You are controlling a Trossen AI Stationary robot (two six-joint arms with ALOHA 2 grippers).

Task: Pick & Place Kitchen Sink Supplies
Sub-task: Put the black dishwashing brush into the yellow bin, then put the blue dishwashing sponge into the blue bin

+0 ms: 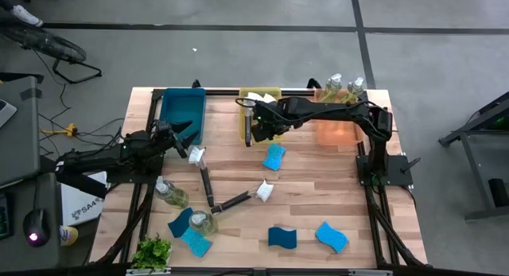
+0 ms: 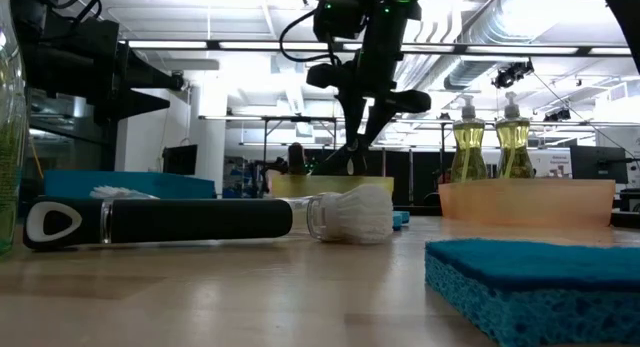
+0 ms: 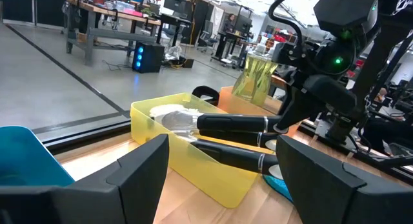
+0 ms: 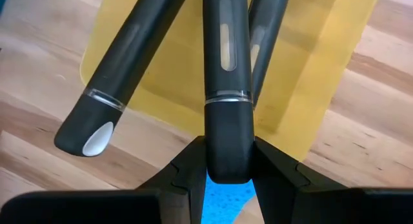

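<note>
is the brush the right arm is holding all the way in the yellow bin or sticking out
Sticking out. The right tool grips the brush by its handle end, which overhangs the yellow bin rim above the table; its head lies inside.

The dish brush [image 4: 227, 69] with the black handle is pinched at its handle end, and its white head lies in the yellow bin at 12 o'clock on the table. Another brush handle [image 4: 122, 69] leans out of that bin beside it. Two more brushes lie flat near the middle: one [image 1: 200, 171] points toward 11 o'clock, the other [image 1: 242, 198] toward 2 o'clock.

Blue wavy sponges lie flat: one [image 1: 273, 157] just below the bin, two [image 1: 281, 238] [image 1: 332, 236] at 5 o'clock, two [image 1: 189, 232] at 7 o'clock.

Clear bottles of yellow-green soap stand in the orange bin [image 1: 343, 88] at 1 o'clock. Two more bottles [image 1: 170, 193] [image 1: 202, 223] are at 8 o'clock.
</note>
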